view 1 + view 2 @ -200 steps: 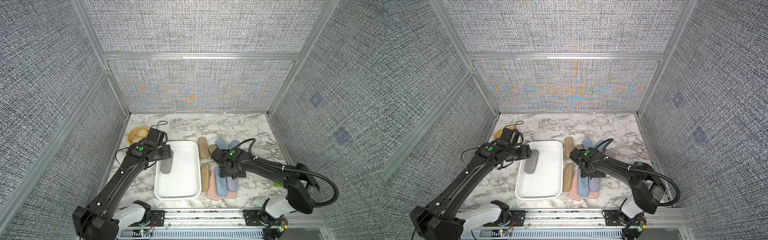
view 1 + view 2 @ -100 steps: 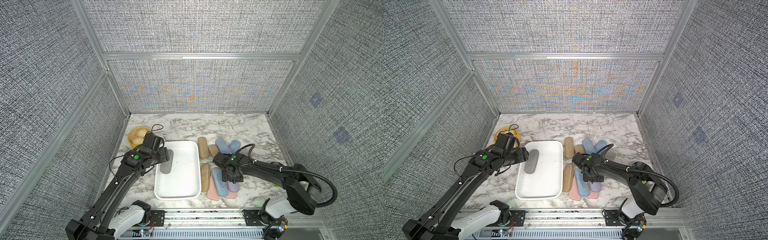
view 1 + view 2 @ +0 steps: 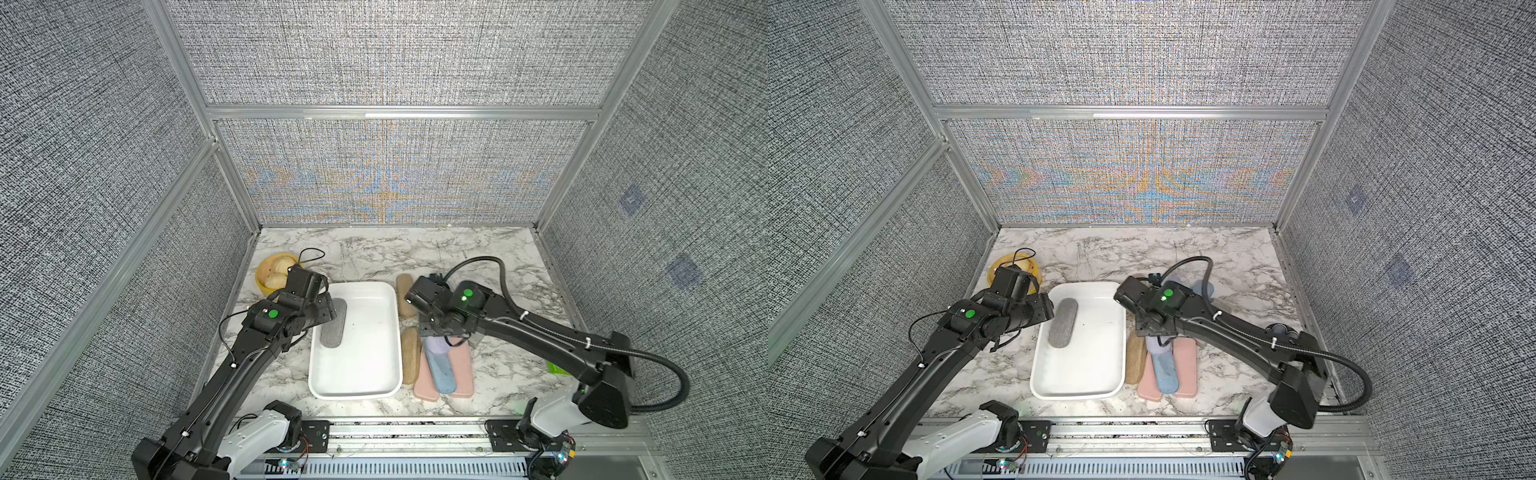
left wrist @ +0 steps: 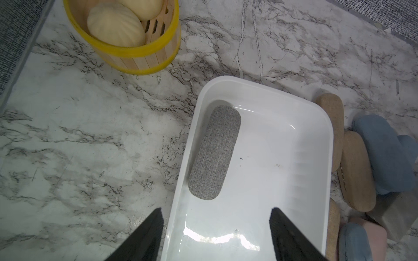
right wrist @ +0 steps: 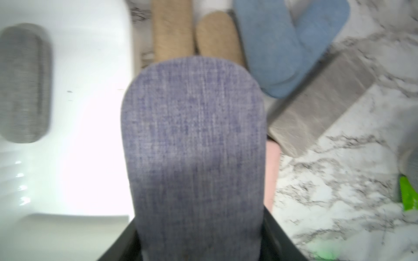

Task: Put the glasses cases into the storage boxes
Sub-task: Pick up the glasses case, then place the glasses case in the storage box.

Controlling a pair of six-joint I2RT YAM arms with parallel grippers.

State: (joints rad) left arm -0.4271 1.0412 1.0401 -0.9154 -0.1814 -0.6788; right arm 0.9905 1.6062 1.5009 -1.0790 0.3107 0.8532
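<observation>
Lilac fabric fills my right claw [image 5: 201,226], clamped on the lilac case [image 5: 194,140] over the other cases [image 5: 267,45] on the desk [image 5: 339,180] beside the white tray [image 4: 271,169]. My left claw [image 4: 216,226] stands apart, empty, over the tray's side wall. A grey case [image 4: 214,151] lies inside.

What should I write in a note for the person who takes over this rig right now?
Left gripper: open, empty, over the white tray's edge.
Right gripper: shut on a lilac case beside the tray.
Done: one grey case lies in the tray.
Left: place the lilac case, then the tan cases, blue cases, pink cases and grey blocky case, all in the tray.
</observation>
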